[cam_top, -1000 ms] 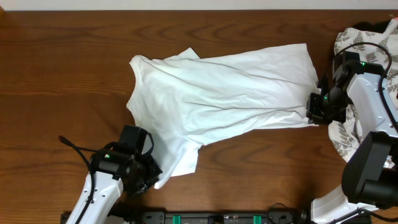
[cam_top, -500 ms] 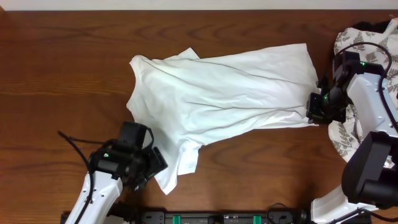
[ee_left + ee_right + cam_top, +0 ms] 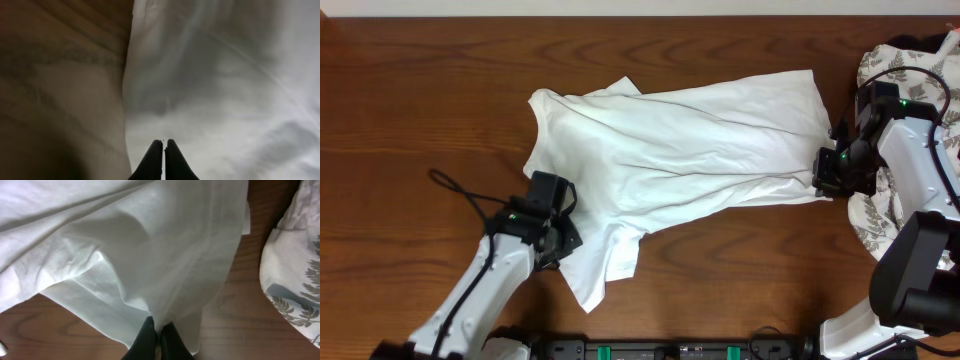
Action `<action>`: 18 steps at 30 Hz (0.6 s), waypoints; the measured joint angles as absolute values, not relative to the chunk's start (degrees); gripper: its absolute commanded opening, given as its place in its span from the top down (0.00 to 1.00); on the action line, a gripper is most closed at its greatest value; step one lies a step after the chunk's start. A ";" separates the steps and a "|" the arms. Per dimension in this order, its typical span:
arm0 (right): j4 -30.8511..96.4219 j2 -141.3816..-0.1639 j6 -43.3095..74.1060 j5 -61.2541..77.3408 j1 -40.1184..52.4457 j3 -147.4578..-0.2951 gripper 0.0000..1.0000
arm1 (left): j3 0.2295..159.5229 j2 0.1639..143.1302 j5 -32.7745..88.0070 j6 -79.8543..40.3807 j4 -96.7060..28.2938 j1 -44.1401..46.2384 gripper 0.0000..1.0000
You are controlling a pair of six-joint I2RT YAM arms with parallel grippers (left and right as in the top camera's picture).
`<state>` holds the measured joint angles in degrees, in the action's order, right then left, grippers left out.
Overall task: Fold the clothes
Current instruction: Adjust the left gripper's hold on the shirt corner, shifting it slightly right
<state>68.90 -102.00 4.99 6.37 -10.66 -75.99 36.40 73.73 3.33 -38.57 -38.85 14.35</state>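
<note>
The wooden table (image 3: 420,110) carries everything. The white T-shirt (image 3: 680,150) lies stretched and rumpled between the two sets of jaws, not yet folded. One side edge sits at the right jaws. A loose flap, probably a sleeve, lies at the left jaws and trails past them toward the near table edge. The fern-print cloth (image 3: 880,70) is bunched just behind the right jaws, on the side away from the shirt and apart from its edge.

The right gripper (image 3: 158,329) has its fingers pressed together. The shirt's creases run straight into the tips, so it appears to pinch that edge. The left gripper (image 3: 164,145) is likewise fully closed, with white fabric directly ahead of and under its tips and bare wood off to one side. Whether cloth is actually caught between them cannot be told from these views.

By my reading, the step in hand is taking hold of both ends so the shirt can be drawn flat before the first fold. The next move calls for checking the left grip. Then both ends should lift and pull apart evenly, so the wrinkles come out without the fabric slipping free. The right end should also be kept off the fern cloth.
</note>
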 measured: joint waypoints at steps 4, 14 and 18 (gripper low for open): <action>68.93 -102.00 4.99 6.37 -10.66 -75.99 0.99 | 36.40 78.43 2.94 -38.50 -36.95 14.35 0.94; 66.70 -102.00 4.99 6.37 -10.66 -75.09 0.99 | 36.40 79.64 -2.74 -36.95 -36.01 14.35 0.94; 63.75 -102.00 4.99 6.35 -10.66 -72.44 0.99 | 36.36 79.64 -4.64 -36.12 -34.04 14.35 0.94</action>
<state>63.75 -102.00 4.99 6.35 -10.66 -72.44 36.36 79.64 -4.64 -36.12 -34.04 14.35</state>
